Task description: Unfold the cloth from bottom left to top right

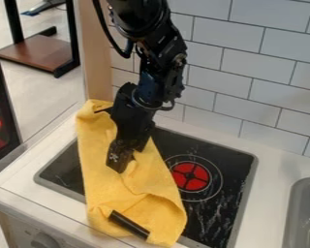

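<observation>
The gripper [123, 157] hangs down over the middle of the yellow cloth [106, 186], its tip at or just above the fabric. Bunched and creased, the cloth runs from the back left corner of the stove to the counter's front edge, covering the stove's left part. Its lower end is folded over in thick ridges. A short black cylindrical piece [128, 224] shows at the cloth's lower end, partly wrapped by fabric. Whether the gripper holds any cloth cannot be made out.
The black stove top [216, 203] with a red burner [190, 176] extends right of the cloth. A grey sink [303, 213] lies at the far right. White tiled wall [248, 72] rises behind, and a clear panel edge borders the left.
</observation>
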Tool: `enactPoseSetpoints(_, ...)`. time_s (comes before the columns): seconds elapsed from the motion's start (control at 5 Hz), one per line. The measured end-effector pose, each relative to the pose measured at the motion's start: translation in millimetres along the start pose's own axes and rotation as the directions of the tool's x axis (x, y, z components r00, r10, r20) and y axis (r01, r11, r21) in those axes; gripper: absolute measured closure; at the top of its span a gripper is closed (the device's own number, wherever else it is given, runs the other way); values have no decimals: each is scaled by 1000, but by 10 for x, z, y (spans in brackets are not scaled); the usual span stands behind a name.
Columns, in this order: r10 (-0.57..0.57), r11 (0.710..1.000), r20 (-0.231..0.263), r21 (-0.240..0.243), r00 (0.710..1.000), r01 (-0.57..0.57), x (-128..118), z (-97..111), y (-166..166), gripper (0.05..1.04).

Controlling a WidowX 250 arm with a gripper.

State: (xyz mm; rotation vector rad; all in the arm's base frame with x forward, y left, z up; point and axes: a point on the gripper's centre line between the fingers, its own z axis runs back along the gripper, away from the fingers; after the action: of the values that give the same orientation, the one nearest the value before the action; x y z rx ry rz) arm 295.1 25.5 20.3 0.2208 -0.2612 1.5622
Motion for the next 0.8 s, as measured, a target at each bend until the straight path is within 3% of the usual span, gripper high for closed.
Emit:
enactPoseSetpoints(0.2, 2, 1000, 11, -2, 1000, -2, 6, -6, -4, 148)
enactPoseSetpoints(0.6, 24, 1000, 29, -7, 999, -23, -6, -44, -17, 736)
enactPoseSetpoints(0.8, 24, 1000, 34, -13, 999, -23, -52, -67, -9, 908)
